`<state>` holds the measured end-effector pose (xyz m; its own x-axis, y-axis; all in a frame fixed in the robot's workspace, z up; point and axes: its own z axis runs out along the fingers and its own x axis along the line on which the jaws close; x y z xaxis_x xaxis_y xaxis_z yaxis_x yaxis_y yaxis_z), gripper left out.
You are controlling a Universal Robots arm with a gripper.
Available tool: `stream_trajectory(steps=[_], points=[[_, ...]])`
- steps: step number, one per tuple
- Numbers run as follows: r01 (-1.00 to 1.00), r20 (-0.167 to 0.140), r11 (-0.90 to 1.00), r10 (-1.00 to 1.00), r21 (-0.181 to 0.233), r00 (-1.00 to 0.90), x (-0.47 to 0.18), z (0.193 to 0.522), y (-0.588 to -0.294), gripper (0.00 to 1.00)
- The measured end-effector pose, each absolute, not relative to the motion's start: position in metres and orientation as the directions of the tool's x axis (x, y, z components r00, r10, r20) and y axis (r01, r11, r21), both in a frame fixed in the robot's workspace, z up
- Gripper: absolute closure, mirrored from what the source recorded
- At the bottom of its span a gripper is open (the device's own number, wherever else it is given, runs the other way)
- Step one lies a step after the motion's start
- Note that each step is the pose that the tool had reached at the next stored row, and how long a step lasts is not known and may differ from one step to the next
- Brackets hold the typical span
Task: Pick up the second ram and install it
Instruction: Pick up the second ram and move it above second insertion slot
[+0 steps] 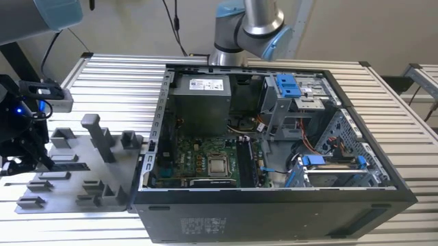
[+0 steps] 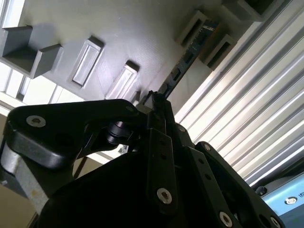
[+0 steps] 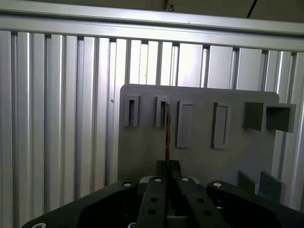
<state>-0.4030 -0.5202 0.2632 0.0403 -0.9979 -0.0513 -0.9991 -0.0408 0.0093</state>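
— What did the exterior view show?
— The gripper (image 1: 45,165) was low over the grey fixture plate (image 1: 72,187), to the exterior view's left of the open computer case (image 1: 274,215). Both stood on the ribbed desk (image 1: 116,87). The second ram (image 1: 70,166) was held, dark, above that plate, at the gripper's tips.
— And the second wrist view?
— The jaws were clamped on the second ram's near end. Its far end sat between two grey blocks (image 2: 223,47).
— The first wrist view?
— There the second ram was edge-on, pinched in the gripper.

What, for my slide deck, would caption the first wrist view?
Gripper clamps the second ram, seen edge-on, at the grey fixture plate.
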Motion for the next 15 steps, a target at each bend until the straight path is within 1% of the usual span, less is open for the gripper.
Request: stream_trajectory(steps=[15], points=[[-0.999,-0.050,-0.041,-0.998,0.009,0.040,-0.4029,0.2722,-0.5203,0.86]])
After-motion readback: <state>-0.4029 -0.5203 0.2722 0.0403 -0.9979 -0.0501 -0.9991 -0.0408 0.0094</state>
